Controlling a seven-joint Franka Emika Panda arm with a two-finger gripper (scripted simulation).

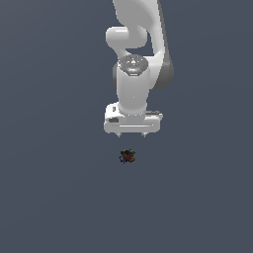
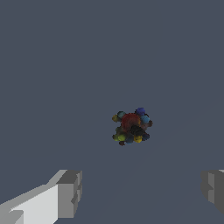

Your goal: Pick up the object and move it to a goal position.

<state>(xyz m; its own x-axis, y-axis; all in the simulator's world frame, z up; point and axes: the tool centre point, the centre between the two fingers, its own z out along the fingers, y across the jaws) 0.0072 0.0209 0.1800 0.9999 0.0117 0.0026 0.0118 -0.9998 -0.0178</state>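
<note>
While the white arm (image 1: 136, 54) hangs over the plain grey table (image 1: 49, 197), you are at the approach step: nothing is grasped and the pick-up has not begun. Your gripper (image 1: 131, 134) points down at the surface, and in the wrist view its fingers (image 2: 70, 192) stand spread wide apart, with bare table between them. The object (image 1: 127, 156), a tiny dark knobbly lump specked red, green, blue and yellow, lies alone on the table, just below the fingertips in the exterior view and apart from them. In the wrist view it sits ahead of the gap between the fingers, not inside it. My judgement is that you next need to shift the gripper until the lump is centred between the fingers, then descend and close. No goal marker shows in either view.
</note>
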